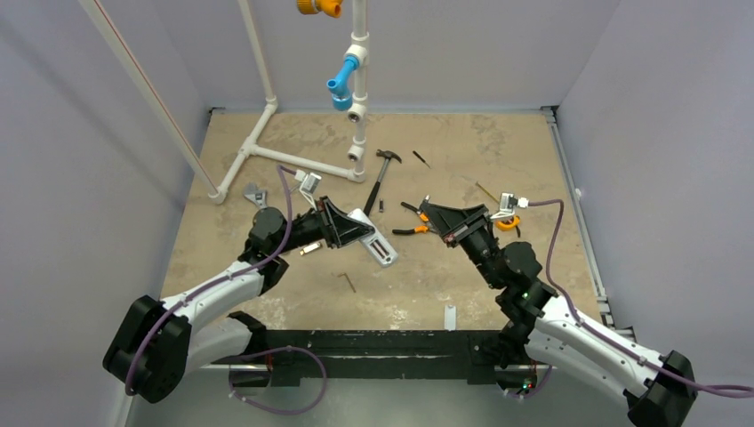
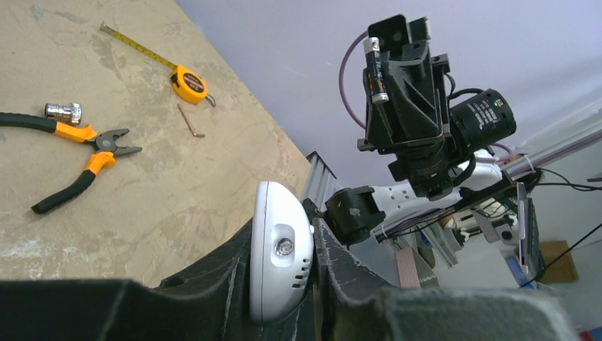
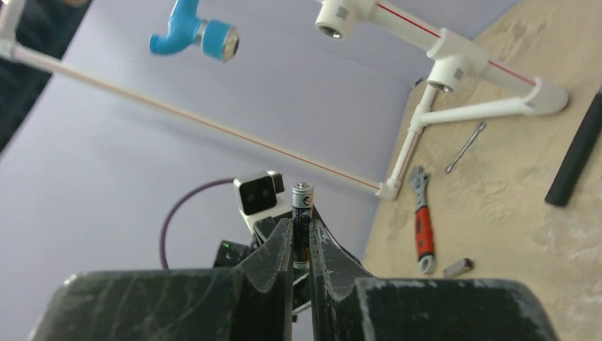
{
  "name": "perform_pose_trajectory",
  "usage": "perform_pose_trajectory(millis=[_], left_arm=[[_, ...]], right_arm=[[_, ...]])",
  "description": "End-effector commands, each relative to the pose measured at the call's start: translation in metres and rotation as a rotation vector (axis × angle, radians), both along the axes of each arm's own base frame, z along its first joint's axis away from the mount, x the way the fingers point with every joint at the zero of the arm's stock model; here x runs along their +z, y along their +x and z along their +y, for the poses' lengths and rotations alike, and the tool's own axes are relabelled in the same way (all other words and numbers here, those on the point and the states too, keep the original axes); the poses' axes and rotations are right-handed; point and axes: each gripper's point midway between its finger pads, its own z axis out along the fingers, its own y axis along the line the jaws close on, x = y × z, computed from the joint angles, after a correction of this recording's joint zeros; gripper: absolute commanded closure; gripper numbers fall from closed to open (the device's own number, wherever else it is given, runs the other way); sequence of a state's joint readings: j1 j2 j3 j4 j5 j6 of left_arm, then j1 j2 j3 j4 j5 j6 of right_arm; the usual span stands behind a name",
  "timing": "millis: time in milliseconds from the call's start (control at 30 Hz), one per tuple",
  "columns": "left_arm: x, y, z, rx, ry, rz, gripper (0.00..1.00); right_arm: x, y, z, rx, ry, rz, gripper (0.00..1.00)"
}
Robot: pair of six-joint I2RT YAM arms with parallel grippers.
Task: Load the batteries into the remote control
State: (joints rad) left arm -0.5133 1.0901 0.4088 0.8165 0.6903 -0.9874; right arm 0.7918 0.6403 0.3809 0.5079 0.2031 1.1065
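**Battery in the right tool, remote in the left, both over mid-table**

My left tool (image 1: 354, 224) is clenched on the remote control (image 2: 280, 249). The wrist view shows the white rounded end pinched between both fingers. From above, the rest of the handset slants away towards the near edge of the table (image 1: 462, 142), around the middle. I cannot tell whether its lower end touches the surface.

My right tool (image 1: 427, 212) is grasping one battery (image 3: 302, 213). It stands upright between the fingers, with the metal cap poking out above the tips. The two tools face each other across the middle of the table, a little apart.

The orange-handled pliers (image 1: 411, 229) lie on the table between them. The tape measure (image 1: 507, 222) sits just beside the right wrist. The hammer (image 1: 381, 178) lies towards the far edge. A hex key (image 1: 347, 282) lies nearer me, and a small white strip (image 1: 450, 317) rests close to the near edge.
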Motion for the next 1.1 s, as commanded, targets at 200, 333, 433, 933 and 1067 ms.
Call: perform_pose_trajectory(millis=[200, 333, 433, 933, 1067], left_arm=[[0.007, 0.018, -0.005, 0.061, 0.028, 0.061, 1.0], [-0.013, 0.026, -0.008, 0.092, 0.051, 0.157, 1.0], [-0.024, 0.031, -0.013, 0.095, 0.055, 0.228, 1.0], [-0.053, 0.043, -0.022, 0.155, 0.092, 0.452, 1.0], [-0.055, 0.043, -0.022, 0.158, 0.096, 0.47, 1.0]], right_arm=[[-0.021, 0.016, 0.01, -0.027, -0.147, 0.141, 1.0], [-0.054, 0.02, 0.032, 0.073, -0.603, 0.0, 1.0], [-0.069, 0.019, 0.037, 0.092, -0.69, -0.104, 1.0], [-0.097, -0.02, 0.072, 0.281, -0.949, -0.401, 1.0], [-0.103, -0.024, 0.078, 0.311, -0.951, -0.412, 1.0]])
